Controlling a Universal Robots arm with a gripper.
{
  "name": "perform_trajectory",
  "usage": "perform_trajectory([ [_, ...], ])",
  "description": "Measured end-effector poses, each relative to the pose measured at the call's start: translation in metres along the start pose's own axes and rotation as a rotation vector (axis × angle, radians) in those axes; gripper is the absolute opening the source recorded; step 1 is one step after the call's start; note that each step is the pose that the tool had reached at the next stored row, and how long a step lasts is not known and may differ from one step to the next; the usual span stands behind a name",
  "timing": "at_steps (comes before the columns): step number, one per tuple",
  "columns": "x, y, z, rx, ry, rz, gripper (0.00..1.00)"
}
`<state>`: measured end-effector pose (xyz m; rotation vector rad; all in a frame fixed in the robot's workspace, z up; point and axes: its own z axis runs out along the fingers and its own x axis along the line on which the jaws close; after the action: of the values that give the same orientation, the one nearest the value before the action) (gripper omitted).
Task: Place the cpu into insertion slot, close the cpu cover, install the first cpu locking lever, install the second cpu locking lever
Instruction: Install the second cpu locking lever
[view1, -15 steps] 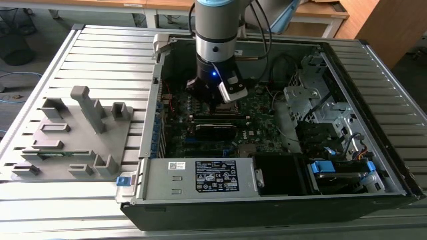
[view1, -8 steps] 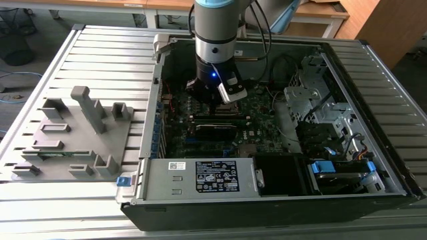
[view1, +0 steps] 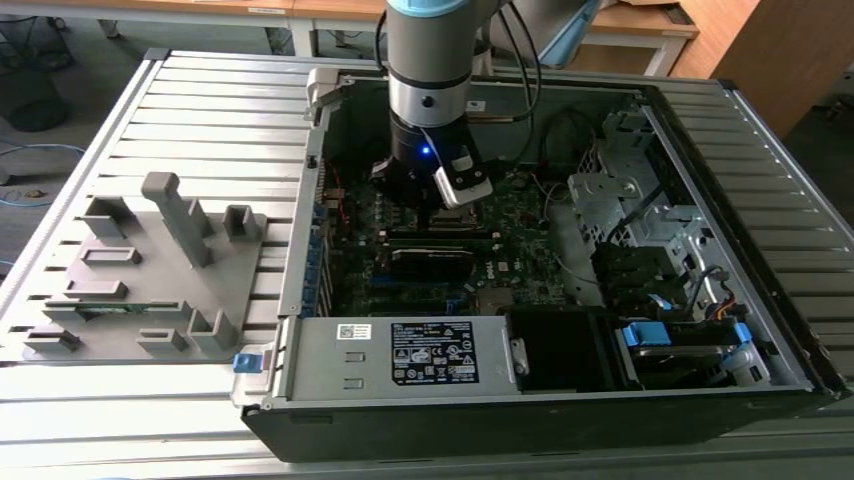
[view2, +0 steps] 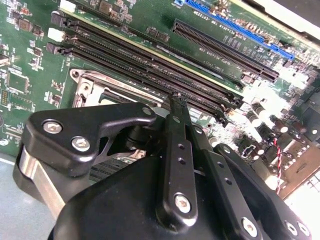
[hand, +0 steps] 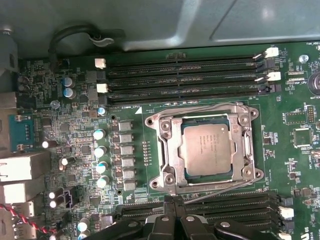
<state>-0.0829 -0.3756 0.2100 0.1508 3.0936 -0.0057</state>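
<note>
First wrist view shows the cpu (hand: 207, 149) seated in the insertion slot (hand: 248, 172), the cpu cover (hand: 171, 148) down around it; the gripper (hand: 172, 202), fingers pressed together and empty, hovers just beside the socket's edge.

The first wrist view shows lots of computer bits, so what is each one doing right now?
cpu: lying flat in the socket.
insertion slot: filled by the chip.
cpu cover: down, framing the chip.
memory slots: mostly empty.
end effector: fingers together, holding nothing, near the socket's edge.
</note>
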Motion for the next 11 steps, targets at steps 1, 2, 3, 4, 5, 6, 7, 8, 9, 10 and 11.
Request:
perform_trajectory([
  [1,0.0002,0.0,0.0001,-0.0002,0.0001,0.0,0.1],
  [2,0.0004,-0.0001,0.0001,-0.0001,0.0002,0.0,0.1],
  [3,0.0006,-0.0002,0.0002,-0.0002,0.0002,0.0,0.1],
  [4,0.001,-0.0003,0.0004,-0.0004,0.0001,0.0,0.1],
  [5,0.0013,-0.0004,0.0005,-0.0006,0.0001,0.0,0.1],
  [6,0.0016,-0.0005,0.0005,-0.001,0.0004,0.0,0.1],
  [7,0.0018,-0.0006,0.0004,-0.0025,0.0006,0.0,0.1],
  [8,0.002,-0.0006,0.0004,-0.0048,0.0009,0.0,0.1],
  [9,0.002,-0.0005,0.0005,-0.0058,0.0008,0.0,0.1],
  [10,0.002,-0.0006,0.0005,-0.0059,0.0008,0.0,0.1],
  [11,0.002,-0.0005,0.0006,-0.0061,0.0007,0.0,0.1],
])
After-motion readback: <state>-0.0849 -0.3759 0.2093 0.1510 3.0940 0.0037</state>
